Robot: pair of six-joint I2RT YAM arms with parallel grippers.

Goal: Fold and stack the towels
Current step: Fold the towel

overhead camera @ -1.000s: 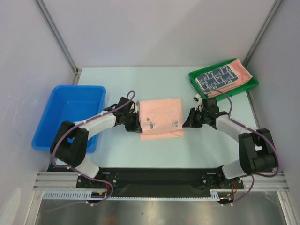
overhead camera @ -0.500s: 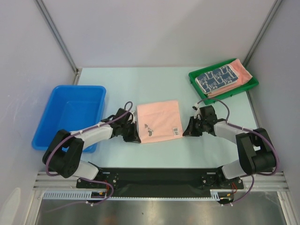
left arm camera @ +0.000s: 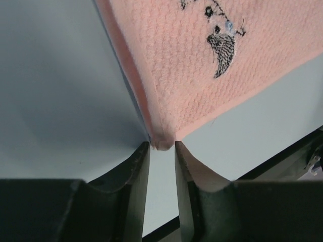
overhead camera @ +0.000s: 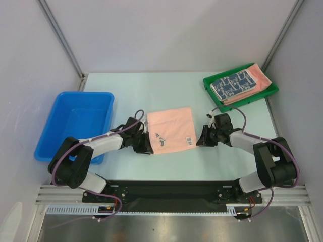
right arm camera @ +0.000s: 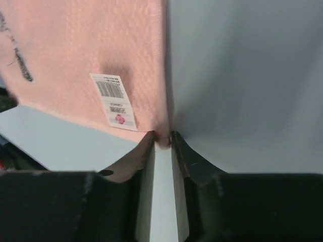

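White arm links (overhead camera: pixel 108 138), black joints (overhead camera: pixel 275 169), purple cables (overhead camera: pixel 54 164), black mounting rail (overhead camera: pixel 166 189).

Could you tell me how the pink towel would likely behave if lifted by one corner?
The pink towel looks soft and thin, with a waffle weave, so it would probably droop and unfold. It lies flat in folded layers, so a push may bunch it rather than slide it whole.
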